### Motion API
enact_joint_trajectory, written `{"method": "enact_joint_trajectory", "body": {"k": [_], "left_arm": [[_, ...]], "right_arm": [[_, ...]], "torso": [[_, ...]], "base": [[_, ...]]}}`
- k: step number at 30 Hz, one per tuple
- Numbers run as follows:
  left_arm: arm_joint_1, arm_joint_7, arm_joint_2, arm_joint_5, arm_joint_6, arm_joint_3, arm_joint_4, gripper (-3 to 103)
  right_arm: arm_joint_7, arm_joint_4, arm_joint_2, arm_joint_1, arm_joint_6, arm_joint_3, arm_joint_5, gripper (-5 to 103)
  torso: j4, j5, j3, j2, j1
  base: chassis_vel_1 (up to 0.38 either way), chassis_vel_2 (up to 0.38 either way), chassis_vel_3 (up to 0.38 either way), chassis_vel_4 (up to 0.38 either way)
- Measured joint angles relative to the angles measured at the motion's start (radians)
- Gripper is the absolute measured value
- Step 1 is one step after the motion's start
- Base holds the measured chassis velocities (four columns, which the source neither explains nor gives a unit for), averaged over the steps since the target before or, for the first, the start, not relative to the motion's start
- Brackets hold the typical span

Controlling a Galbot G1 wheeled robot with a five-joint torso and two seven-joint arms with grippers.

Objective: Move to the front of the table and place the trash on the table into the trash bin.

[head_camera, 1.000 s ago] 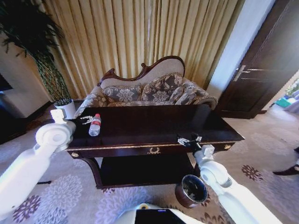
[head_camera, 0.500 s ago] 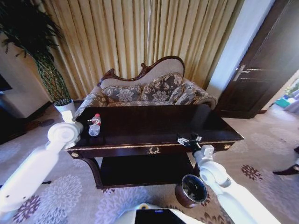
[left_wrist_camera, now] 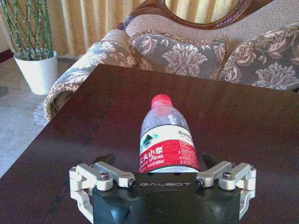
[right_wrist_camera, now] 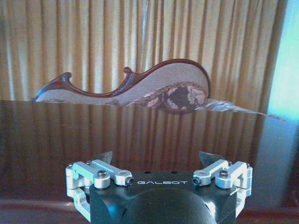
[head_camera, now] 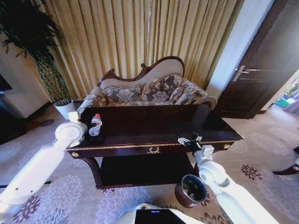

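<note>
A clear plastic bottle [left_wrist_camera: 166, 140] with a red cap and a red-white label lies on its side on the dark glossy table [left_wrist_camera: 243, 135], cap pointing toward the sofa. My left gripper [left_wrist_camera: 158, 159] is open, its fingers on either side of the bottle's middle without closing on it. In the head view the bottle [head_camera: 95, 125] lies near the table's [head_camera: 154, 123] left end, with my left arm [head_camera: 69, 133] just beside it. Over the table's front edge my right gripper [head_camera: 189, 139] hovers open and empty. The trash bin [head_camera: 191, 190] stands on the carpet below it.
A carved patterned sofa [head_camera: 149, 91] stands right behind the table. A white plant pot [head_camera: 65, 108] sits at the far left and a dark door [head_camera: 261, 70] at the right. Open carpet lies before the table.
My left arm has swung right and forward over the table's left end, bringing the gripper up to the bottle. The right arm and the bottle have not moved.
</note>
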Motion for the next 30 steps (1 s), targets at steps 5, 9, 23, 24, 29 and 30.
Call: {"method": "enact_joint_trajectory", "body": {"k": [5,9,23,24,29,30], "left_arm": [[0.0,-0.011,-0.009,0.007,-0.006,0.006,0.002,91],[0.012,-0.012,-0.011,0.015,-0.014,0.001,0.001,81],[0.024,-0.008,-0.006,0.021,-0.019,-0.016,-0.016,41],[0.025,-0.008,-0.004,0.021,-0.019,-0.019,-0.018,35],[0.034,-0.007,-0.003,0.021,-0.02,-0.026,-0.023,33],[0.037,-0.007,-0.003,0.021,-0.02,-0.028,-0.024,33]], "right_arm": [[0.001,-0.007,-0.001,0.008,0.002,-0.003,0.001,100],[0.002,-0.012,-0.001,0.011,0.002,-0.006,0.001,100],[0.026,-0.005,-0.003,0.029,0.006,-0.009,0.028,100],[0.039,0.024,-0.015,0.042,0.007,0.007,0.065,100],[0.046,0.062,-0.051,0.066,0.009,0.027,0.102,100],[0.047,0.071,-0.057,0.072,0.008,0.028,0.117,100]], "torso": [[-0.0009,0.0004,0.0,0.0,0.0],[-0.0011,0.0004,0.0,0.0,0.0],[-0.0009,0.0009,0.0,0.0,0.0],[-0.0009,0.001,0.001,-0.001,0.0],[-0.0011,0.0003,0.0,-0.001,0.0],[-0.0011,0.0001,0.0,0.0,0.0]], "base": [[0.0,0.0,0.0,0.0],[0.0,0.0,0.0,0.0],[0.0,0.0,0.0,0.0],[0.0,0.0,0.0,0.0],[0.0,0.0,0.0,0.0],[0.0,0.0,0.0,0.0]]}}
